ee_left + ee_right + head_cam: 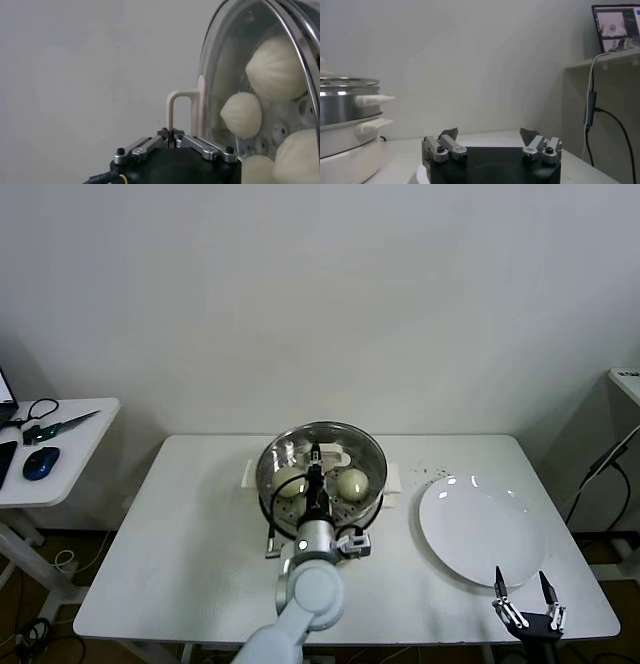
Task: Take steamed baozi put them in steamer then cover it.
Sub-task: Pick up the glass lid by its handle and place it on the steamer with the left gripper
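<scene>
The steamer [322, 484] stands at the table's middle, a shiny steel pot on a white base [345, 155]. The clear glass cover [345, 446] lies over its mouth; whether its rim [300, 45] rests fully on the pot I cannot tell. My left gripper [315, 461] is shut on the cover's flat white handle [179, 107], which stands up between the closed fingers of the left gripper [171, 134]. Through the glass I see several steamed baozi [241, 115] on the perforated tray, two of them plain from above [289, 481]. My right gripper [525, 589] hangs open at the table's front right, holding nothing.
A flat white plate [478, 529] lies right of the steamer, just beyond the right gripper [490, 134]. A black cable [272, 519] runs along the steamer's left side. A side table [60, 446] with a mouse stands far left. A laptop [616, 25] sits on a shelf.
</scene>
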### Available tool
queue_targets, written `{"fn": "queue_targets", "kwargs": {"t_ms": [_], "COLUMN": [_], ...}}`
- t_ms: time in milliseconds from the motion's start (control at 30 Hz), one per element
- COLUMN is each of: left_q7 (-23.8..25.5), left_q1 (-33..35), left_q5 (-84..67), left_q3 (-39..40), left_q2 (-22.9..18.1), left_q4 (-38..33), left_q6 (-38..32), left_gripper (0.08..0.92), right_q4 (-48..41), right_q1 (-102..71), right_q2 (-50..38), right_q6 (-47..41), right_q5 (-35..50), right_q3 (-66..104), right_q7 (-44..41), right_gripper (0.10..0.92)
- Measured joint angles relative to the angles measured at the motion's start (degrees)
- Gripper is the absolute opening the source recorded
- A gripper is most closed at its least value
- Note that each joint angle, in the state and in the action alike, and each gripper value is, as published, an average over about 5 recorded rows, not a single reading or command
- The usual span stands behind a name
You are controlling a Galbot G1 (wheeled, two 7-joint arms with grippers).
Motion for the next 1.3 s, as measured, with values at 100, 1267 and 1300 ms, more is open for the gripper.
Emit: {"fn": "queue_targets", "kwargs": {"t_ms": [100,1267,1300], "left_q7": [-0.1,3.1,2.7], "left_q1": [0.3,1.9,2.5], "left_q5": [0.3,-10.7,-11.9], "left_q3": [0.0,1.1,0.8], "left_q2": [-0.1,7.8,8.6], "left_q4": [0.2,-10.4,-11.5], "left_q6": [0.0,0.5,0.3], "left_gripper": [0.132,0.717,0.749], "right_q4": [0.0,2.2,2.4], "right_q1": [0.0,0.7,0.8], "right_q2": [0.1,0.2,0.2], "right_q6": [0.0,-4.8,-5.0], "right_q5": [0.0,0.2,0.0], "right_q3": [0.0,-0.8,-0.8], "right_q7": [0.0,4.2,4.3], "right_gripper": [0.823,0.823,0.823]}}
